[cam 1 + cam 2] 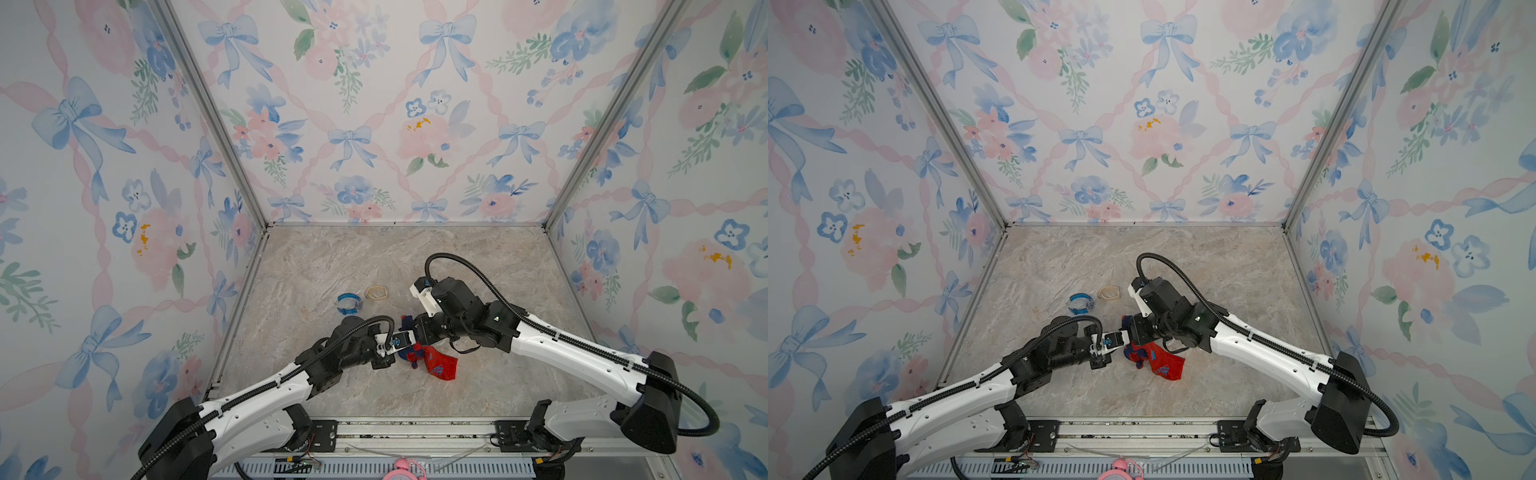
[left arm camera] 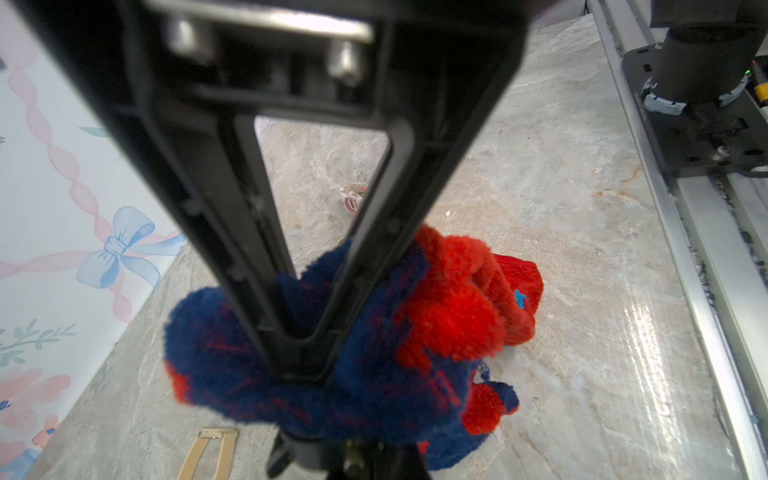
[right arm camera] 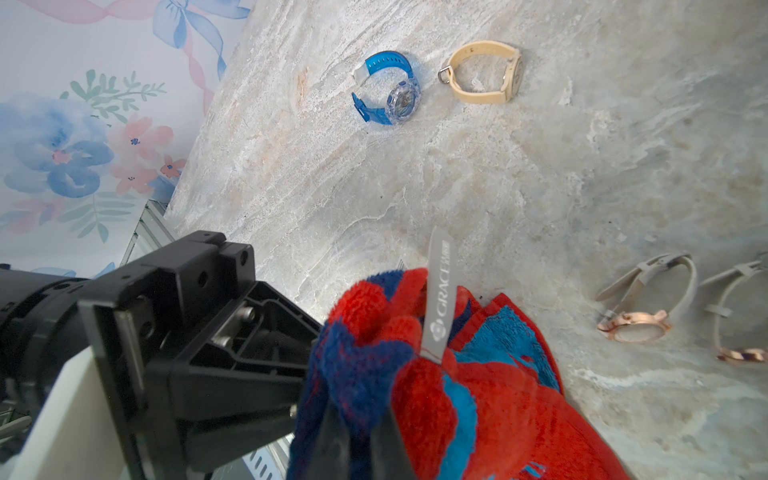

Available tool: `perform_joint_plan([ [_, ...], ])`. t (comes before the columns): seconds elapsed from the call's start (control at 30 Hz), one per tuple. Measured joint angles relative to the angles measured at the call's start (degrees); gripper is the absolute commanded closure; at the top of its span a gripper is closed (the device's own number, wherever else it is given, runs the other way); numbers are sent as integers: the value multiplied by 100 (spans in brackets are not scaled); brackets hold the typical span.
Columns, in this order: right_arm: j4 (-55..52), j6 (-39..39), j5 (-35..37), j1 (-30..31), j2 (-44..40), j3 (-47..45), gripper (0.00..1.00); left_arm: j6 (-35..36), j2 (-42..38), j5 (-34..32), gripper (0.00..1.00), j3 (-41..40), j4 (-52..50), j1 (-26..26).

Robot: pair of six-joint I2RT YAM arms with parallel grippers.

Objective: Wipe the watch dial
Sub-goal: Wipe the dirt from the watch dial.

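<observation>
My right gripper (image 3: 357, 432) is shut on a bunched red and blue towel (image 3: 498, 395), whose loose end trails on the marble table (image 1: 434, 365). It presses the bunch against the tips of my left gripper (image 1: 392, 347), which meets it head-on at the front middle of the table. No watch shows at the left tips in either top view. In the left wrist view the towel (image 2: 449, 316) covers my left jaws, and a tan strap (image 2: 212, 451) lies beside them.
A blue plastic watch (image 3: 390, 89) and a beige-strapped watch (image 3: 484, 72) lie behind the grippers toward the middle. Two rose-gold watches (image 3: 636, 328) lie to the right under my right arm. The metal rail (image 1: 415, 432) runs along the front edge, with floral walls on three sides.
</observation>
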Motion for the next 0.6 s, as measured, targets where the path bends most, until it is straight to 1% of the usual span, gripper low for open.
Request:
perform_joint_plan([
  [0.3, -214, -94, -284, -634, -157, -321, 100, 160, -262, 153, 89, -24, 131, -101],
  [0.4, -343, -166, -332, -662, -295, -330, 100, 280, -313, 175, 89, -44, 181, -101],
  [0.6, -468, -216, -302, -481, -957, -328, 100, 446, -275, 173, 90, -109, 210, -101],
])
